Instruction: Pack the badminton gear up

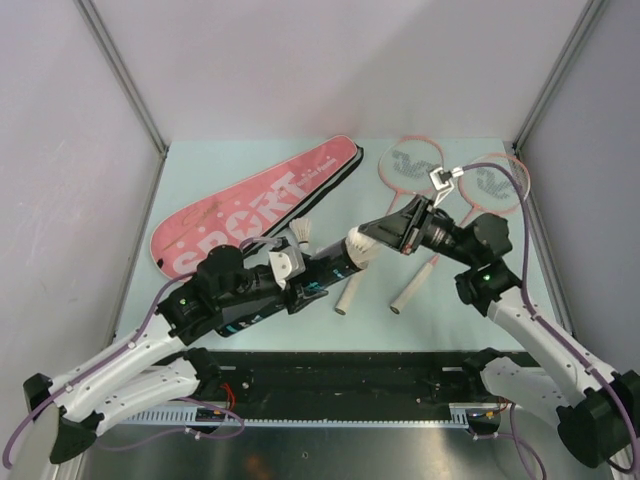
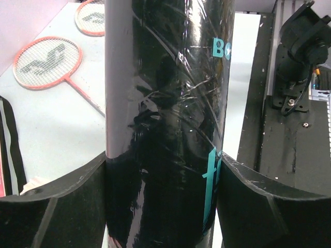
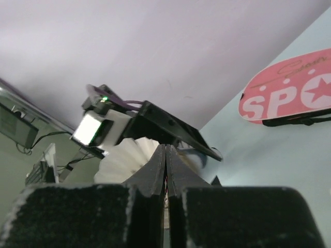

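Observation:
My left gripper (image 1: 298, 278) (image 2: 163, 155) is shut on the long black tube (image 1: 330, 265) (image 2: 165, 93) and holds it slanted, its open end towards the right. My right gripper (image 1: 368, 238) (image 3: 166, 147) is shut and empty next to the feather skirt of a white shuttlecock (image 1: 358, 246) (image 3: 121, 160), right at that tube mouth. A second shuttlecock (image 1: 303, 232) lies beside the pink "SPORT" bag (image 1: 260, 205) (image 3: 289, 98). Two pink-rimmed rackets (image 1: 413, 165) (image 1: 490, 183) lie at the back right, handles towards me. They also show in the left wrist view (image 2: 47, 62) (image 2: 93, 16).
The table is boxed in by pale walls with metal corner posts (image 1: 125, 75). A black base plate (image 1: 340, 370) runs along the near edge. The right arm's base (image 2: 300, 57) stands at the table's near right corner.

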Tool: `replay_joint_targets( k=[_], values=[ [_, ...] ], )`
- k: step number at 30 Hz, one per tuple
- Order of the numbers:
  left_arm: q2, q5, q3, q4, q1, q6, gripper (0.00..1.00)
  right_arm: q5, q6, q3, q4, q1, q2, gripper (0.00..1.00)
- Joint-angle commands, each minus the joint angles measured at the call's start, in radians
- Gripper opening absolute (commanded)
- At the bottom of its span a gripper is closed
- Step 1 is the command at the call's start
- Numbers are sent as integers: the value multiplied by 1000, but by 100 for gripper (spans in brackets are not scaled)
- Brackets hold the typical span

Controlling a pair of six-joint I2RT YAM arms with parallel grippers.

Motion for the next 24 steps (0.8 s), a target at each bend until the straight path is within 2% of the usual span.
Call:
replay_joint_targets(
  k=[1,3,5,7,8,9,11,13,15,16,17,18,19,22,24],
  values=[
    [-48,42,-10,105,-4,-1,18,147,-23,-80,179,45,26,9],
    [-61,33,-22,130,-4,-11,18,190,-80,-80,134,95,38,21],
    [-62,18,-30,160,-4,-20,18,239,-152,-81,67,144,40,25],
    [-64,14,-32,168,-2,-23,18,276,-213,-78,0,190,29,34],
    [-62,8,-32,170,-2,-21,18,299,-236,-75,-34,203,23,40],
    [-61,4,-33,170,-2,-21,18,342,-267,-72,-62,217,15,51],
    [-56,-16,-32,171,-2,-21,18,400,-368,-48,-186,270,9,53],
    [-56,-36,-32,171,-2,-23,17,575,-425,8,-324,360,14,53],
    [-56,-48,-32,173,-2,-21,18,742,-496,38,-372,430,32,54],
    [-50,-56,-33,171,-2,-20,18,776,-519,48,-396,453,38,54],
    [-45,-79,-33,171,-2,-18,18,787,-534,54,-400,494,44,55],
    [-44,-90,-33,171,-2,-15,17,777,-553,60,-406,503,41,63],
    [-38,-99,-33,171,-2,-15,17,760,-559,72,-429,508,41,66],
    [-27,-102,-33,171,-2,-14,17,695,-579,126,-555,493,32,73],
    [-22,-105,-30,171,-2,-11,17,616,-583,146,-605,436,-3,77]
  ],
)
